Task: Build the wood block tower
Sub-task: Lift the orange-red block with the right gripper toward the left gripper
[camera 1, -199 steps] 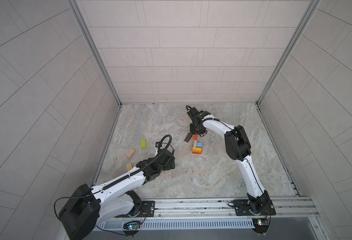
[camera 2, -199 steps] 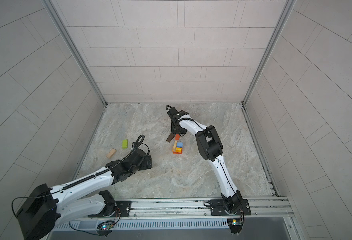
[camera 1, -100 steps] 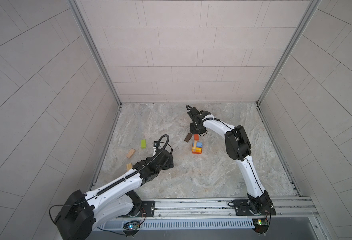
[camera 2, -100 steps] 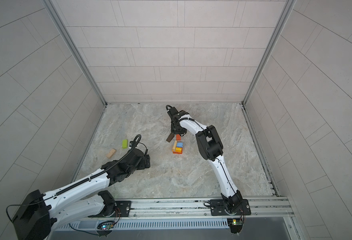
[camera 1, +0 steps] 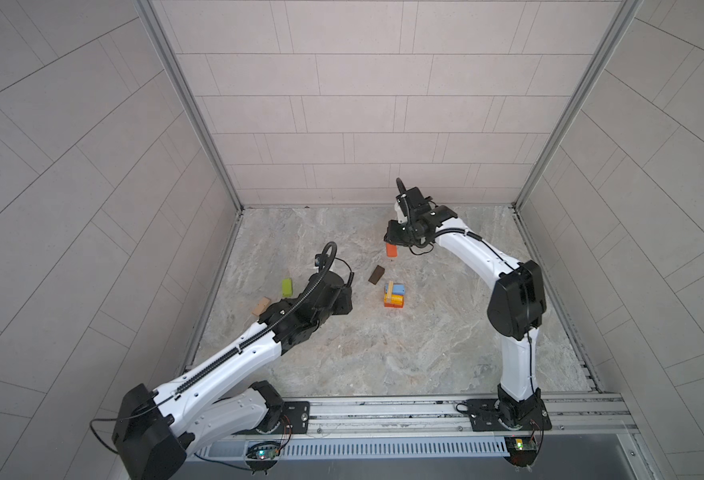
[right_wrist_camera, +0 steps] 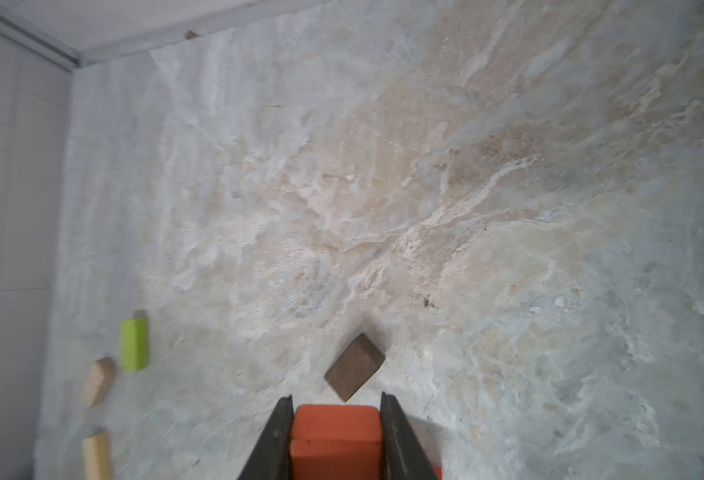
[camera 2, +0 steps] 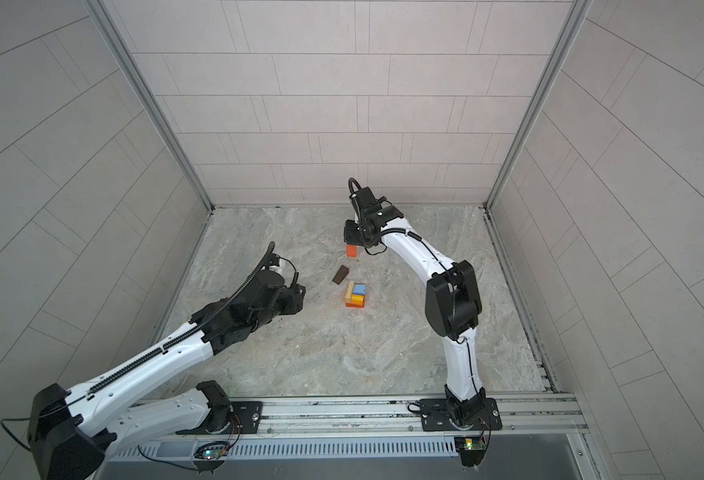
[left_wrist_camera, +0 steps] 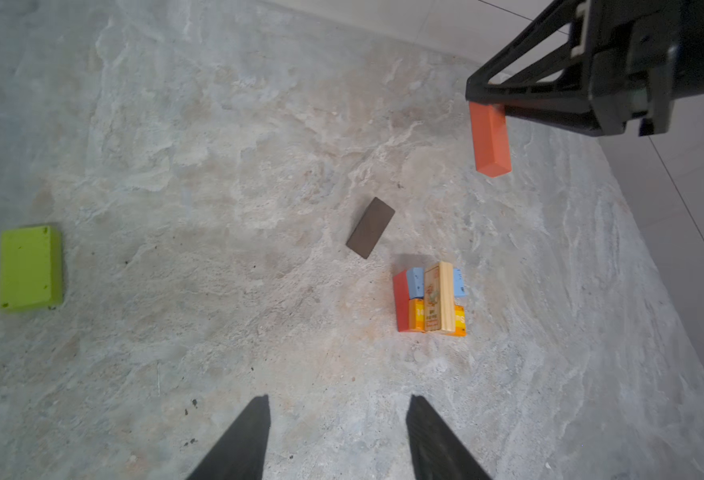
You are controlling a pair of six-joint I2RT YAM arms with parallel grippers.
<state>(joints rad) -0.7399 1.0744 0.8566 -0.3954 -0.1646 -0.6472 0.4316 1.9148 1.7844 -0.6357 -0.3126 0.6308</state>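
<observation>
The right gripper [left_wrist_camera: 487, 97] held a red block [left_wrist_camera: 490, 141] clamped between its jaws, hanging end-down above the table [camera 1: 425, 353] and clear of it. The tower [camera 1: 394, 295] stood well apart, nearer the front, with a tan block [left_wrist_camera: 439, 297] topmost, lying across blue and orange blocks. A brown block [camera 1: 376, 274] lay flat between the held block and the tower. The left gripper [left_wrist_camera: 337, 436] hovered near the tower, jaws parted and empty.

The step in hand was judged to be carrying the red block to the tower. To do it well, the block needed turning level, then lowering beside the tan block, probably crosswise to the layer below, though that layer's layout was unclear from above. Release was best made only after full contact, as a push sideways could topple the stack.

A green block [camera 1: 287, 287] and two more tan blocks [right_wrist_camera: 99, 380] lay near the left wall.
</observation>
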